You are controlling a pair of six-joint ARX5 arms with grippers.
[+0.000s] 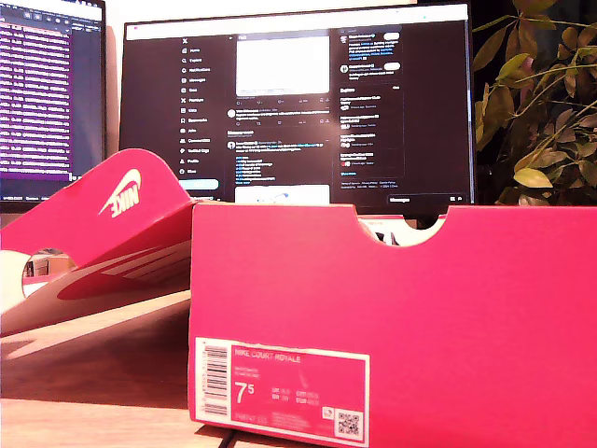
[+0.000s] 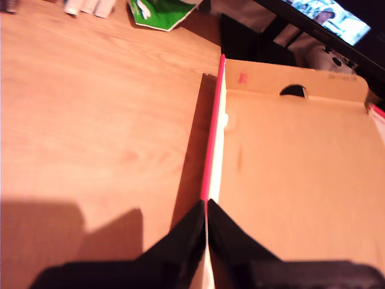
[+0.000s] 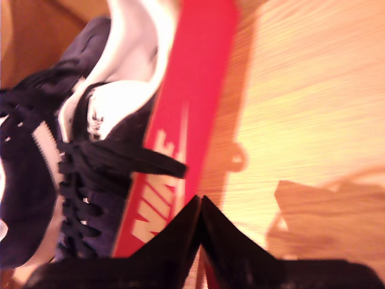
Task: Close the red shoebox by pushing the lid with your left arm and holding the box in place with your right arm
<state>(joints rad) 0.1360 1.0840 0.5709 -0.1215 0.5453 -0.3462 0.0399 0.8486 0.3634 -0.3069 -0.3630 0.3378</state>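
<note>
The red box (image 1: 392, 327) fills the lower right of the exterior view. It sits on a wood table (image 1: 84, 420). A white label (image 1: 280, 390) is stuck low on its front wall. The lid (image 1: 103, 233) is open. It leans back at the exterior view's left, and a white logo shows on its edge. Two screens (image 1: 298, 103) stand behind the box. A plant (image 1: 541, 103) is at the exterior view's upper right.

No gripper shows in the exterior view.

In the first wrist view, my first gripper (image 2: 206, 220) is at the edge of the lid (image 2: 289, 168). The brown inside of the lid faces the camera. A thin red rim runs up from the black fingertips (image 2: 186, 241). The tips look pressed together on that rim, with no gap I can see. The table (image 2: 96, 120) is beside it.

In the second wrist view, my second gripper (image 3: 200, 211) sits at the red side wall of the box (image 3: 186, 120). The wall has white letters on it. Its two tips meet at a point, squeezed together. I cannot tell if they pinch the wall. A dark shoe (image 3: 72, 162) with black laces and some white lies inside the box. The picture is blurry.
</note>
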